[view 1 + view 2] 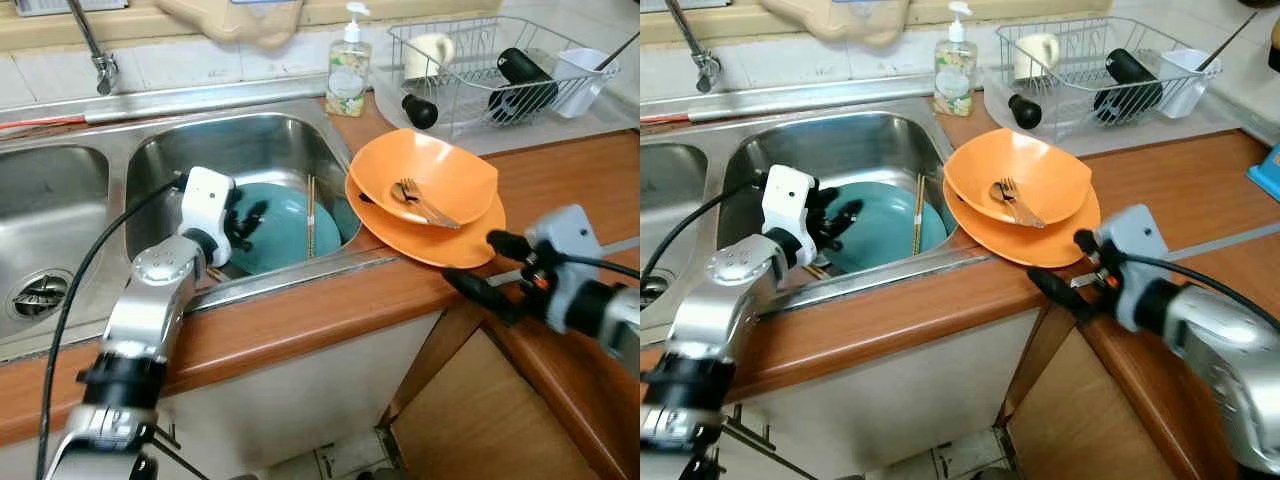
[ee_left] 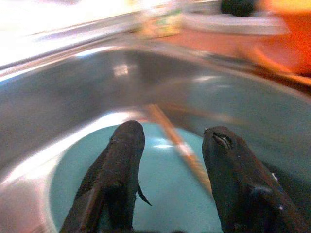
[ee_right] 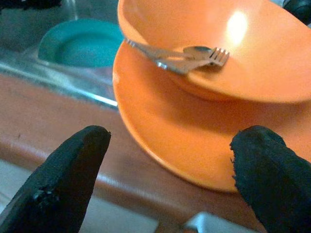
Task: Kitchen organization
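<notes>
1. Teal plate (image 1: 285, 225) lies in the right basin of the sink (image 1: 250, 140), tilted against the near wall, chopsticks (image 1: 311, 215) resting across its right side.
2. Handling, by judgement: stiff, glossy, probably wet, so slippery; breakable if it knocks the steel. Best hold looks like the raised rim, one finger over and one under, clear of the chopsticks.
3. Left hand (image 1: 243, 222) is down in that basin just above the plate's left part, fingers (image 2: 119, 165) spread and released, grasping nothing.
4. On the desk (image 1: 560, 175) just right of the sink: orange bowl (image 1: 425, 175) holding a fork (image 1: 420, 200), stacked on an orange plate (image 1: 440, 240) overhanging the basin edge. Light, rigid, could slide.
5. Right hand (image 1: 480, 265) hovers near the orange plate's near rim, fingers (image 3: 73, 165) wide apart, empty.
6. Far side: soap bottle (image 1: 348, 70), dish rack (image 1: 480, 60), faucet (image 1: 95, 45).
</notes>
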Motion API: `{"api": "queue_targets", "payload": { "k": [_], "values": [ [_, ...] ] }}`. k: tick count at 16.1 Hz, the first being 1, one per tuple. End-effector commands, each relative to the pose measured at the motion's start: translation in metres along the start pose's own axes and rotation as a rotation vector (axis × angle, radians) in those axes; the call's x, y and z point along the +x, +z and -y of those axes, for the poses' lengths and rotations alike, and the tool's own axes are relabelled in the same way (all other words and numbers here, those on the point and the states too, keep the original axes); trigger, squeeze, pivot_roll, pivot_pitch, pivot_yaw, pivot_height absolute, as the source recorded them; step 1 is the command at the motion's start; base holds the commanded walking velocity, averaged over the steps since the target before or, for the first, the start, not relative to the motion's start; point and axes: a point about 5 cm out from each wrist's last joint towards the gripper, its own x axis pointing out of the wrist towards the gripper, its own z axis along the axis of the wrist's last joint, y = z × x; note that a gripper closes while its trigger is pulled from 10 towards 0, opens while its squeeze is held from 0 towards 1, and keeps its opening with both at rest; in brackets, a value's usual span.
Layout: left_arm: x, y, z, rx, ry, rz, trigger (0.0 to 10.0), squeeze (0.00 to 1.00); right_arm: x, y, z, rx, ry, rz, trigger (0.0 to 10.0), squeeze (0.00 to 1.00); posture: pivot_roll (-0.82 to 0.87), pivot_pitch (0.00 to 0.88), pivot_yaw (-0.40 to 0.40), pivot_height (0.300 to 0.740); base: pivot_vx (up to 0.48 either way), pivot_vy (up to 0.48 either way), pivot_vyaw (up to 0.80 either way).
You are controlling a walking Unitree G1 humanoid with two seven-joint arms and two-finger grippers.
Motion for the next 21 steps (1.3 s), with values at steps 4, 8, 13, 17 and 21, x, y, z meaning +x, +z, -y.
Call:
{"api": "queue_targets", "payload": {
  "k": [4, 8, 13, 17, 21],
  "values": [
    [-0.025, -0.001, 0.016, 0.048, -0.23, -0.004, 10.0, 0.0, 0.023, 0.001, 0.004, 0.025, -0.063, 0.028, 10.0, 0.0, -0.14, 0.0, 0.016, 0.74, 0.0, 0.0, 0.0],
    [-0.035, 0.005, 0.031, 0.044, -0.332, 0.024, 10.0, 0.0, 0.052, 0.005, 0.013, 0.13, -0.184, 0.079, 10.0, 0.0, -0.12, 0.0, 0.002, 0.74, 0.0, 0.0, 0.0],
    [-0.035, 0.005, 0.04, 0.034, -0.351, 0.028, 10.0, 0.0, 0.063, 0.001, 0.013, 0.15, -0.206, 0.077, 10.0, 0.0, -0.12, 0.0, -0.007, 0.74, 0.0, 0.0, 0.0],
    [-0.029, 0.008, 0.058, -0.053, -0.38, 0.065, 10.0, 0.0, 0.032, -0.005, 0.023, 0.12, -0.176, 0.117, 10.0, 0.0, -0.13, 0.0, 0.003, 0.74, 0.0, 0.0, 0.0],
    [-0.03, 0.007, 0.073, -0.074, -0.433, 0.074, 10.0, 0.0, 0.004, 0.0, 0.023, 0.055, -0.125, 0.167, 10.0, 0.0, -0.14, 0.0, 0.006, 0.74, 0.0, 0.0, 0.0]
  ]
}}
